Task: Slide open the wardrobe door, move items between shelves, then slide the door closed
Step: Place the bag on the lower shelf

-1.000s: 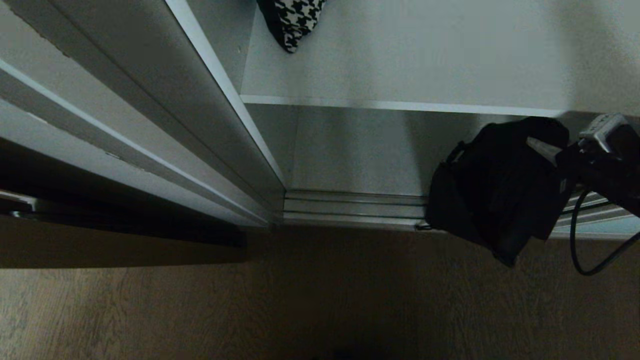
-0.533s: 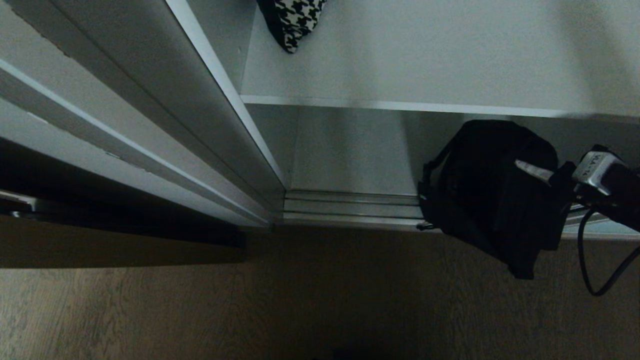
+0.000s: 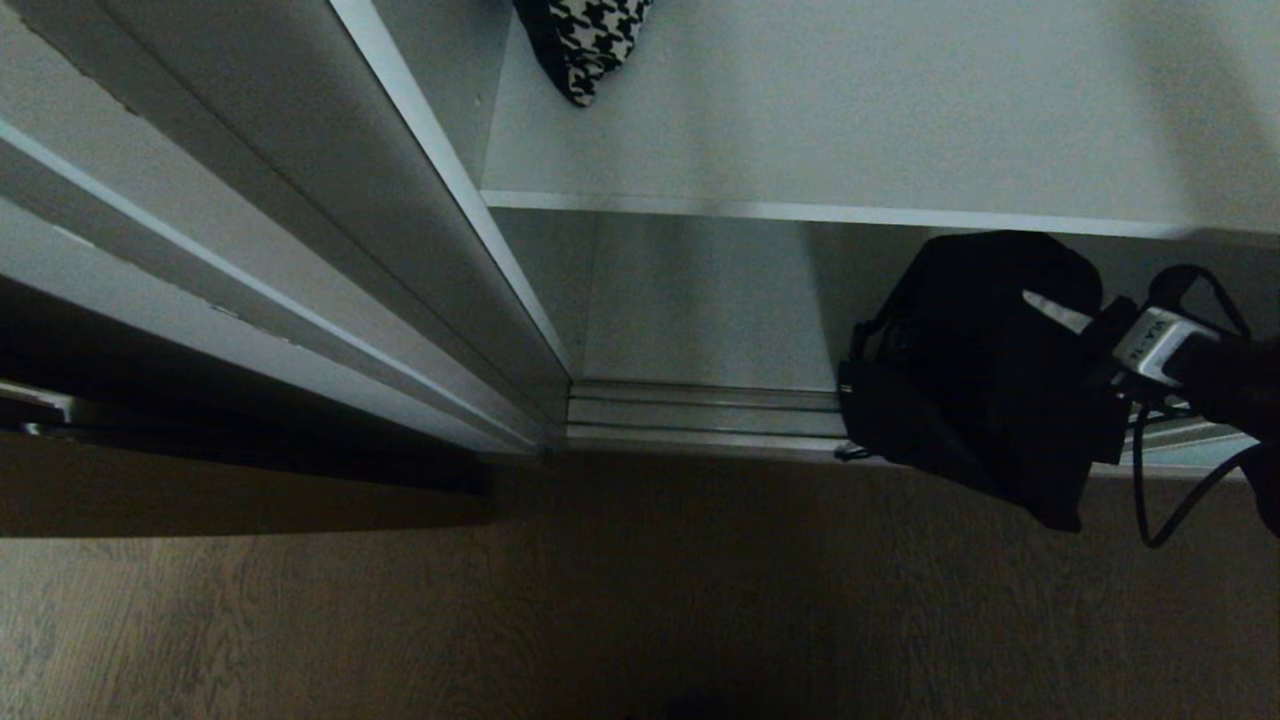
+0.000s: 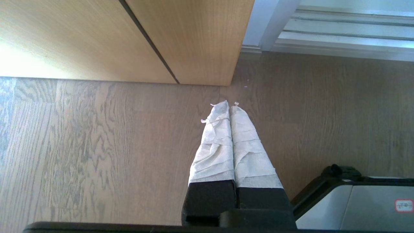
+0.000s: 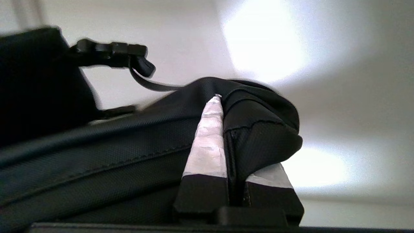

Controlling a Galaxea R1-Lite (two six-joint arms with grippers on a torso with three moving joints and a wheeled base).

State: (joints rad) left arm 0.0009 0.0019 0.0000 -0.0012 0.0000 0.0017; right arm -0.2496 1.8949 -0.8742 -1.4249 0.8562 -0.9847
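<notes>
From my remote station, the head view shows the wardrobe standing open: the right end effector (image 3: 1045,305) reaches in from the right, clamped on the black fabric bag (image 3: 980,370), which hangs below the front edge of the white shelf (image 3: 800,212) and partly over the silver floor track (image 3: 700,415) and the wood floor (image 3: 600,600). The houndstooth cloth (image 3: 585,40) lies on top of that shelf, toward its left end, well apart from the bag. Left of the shelf run the slanting door frames (image 3: 420,200). In the left wrist view, my left end effector (image 4: 230,108) hangs over the wood floor (image 4: 97,145), its taped fingers (image 4: 216,145) pressed together on nothing, near the corner of a light wood panel (image 4: 194,38). In the right wrist view, the right end effector (image 5: 223,100) pinches a fold of the bag (image 5: 97,155), its buckle and strap (image 5: 113,51) dangling against the pale wardrobe interior.
</notes>
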